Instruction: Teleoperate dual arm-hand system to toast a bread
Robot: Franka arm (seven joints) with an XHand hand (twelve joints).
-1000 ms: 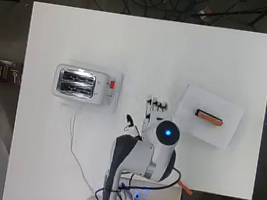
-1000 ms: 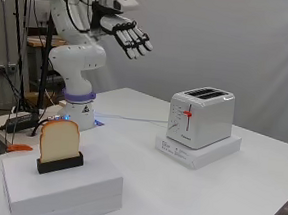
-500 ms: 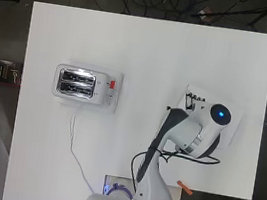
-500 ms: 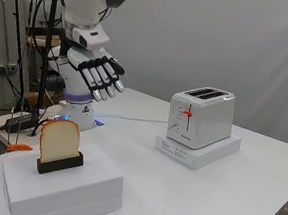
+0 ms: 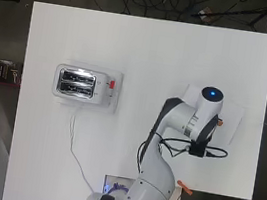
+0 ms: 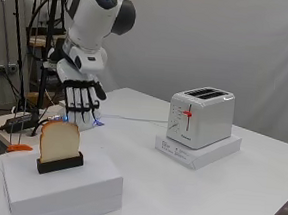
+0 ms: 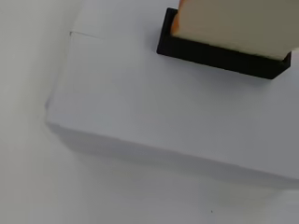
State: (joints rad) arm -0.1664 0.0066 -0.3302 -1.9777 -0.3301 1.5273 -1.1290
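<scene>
A slice of bread (image 6: 59, 141) stands upright in a black holder (image 6: 59, 162) on a white box (image 6: 62, 186) at the side view's left. The hand (image 6: 82, 96) hangs just above and behind the bread, fingers straight and pointing down, holding nothing. In the overhead view the arm's end (image 5: 205, 118) covers the bread and most of the box (image 5: 232, 126). The wrist view shows the bread (image 7: 238, 25) and its holder (image 7: 219, 55) close up on the box top (image 7: 154, 112). The white toaster (image 6: 200, 116) (image 5: 78, 82), with empty slots and a red lever (image 6: 186, 113), sits on a white base to the right.
The toaster's white cord (image 5: 77, 147) runs across the table toward the arm's base. An orange object (image 6: 19, 148) lies at the table edge behind the box. The table's far edge (image 5: 155, 20) borders dark floor with cables.
The arm has swung from near its base over to the white box, and the hand has dropped from high up to just above the bread, fingers now pointing down.
</scene>
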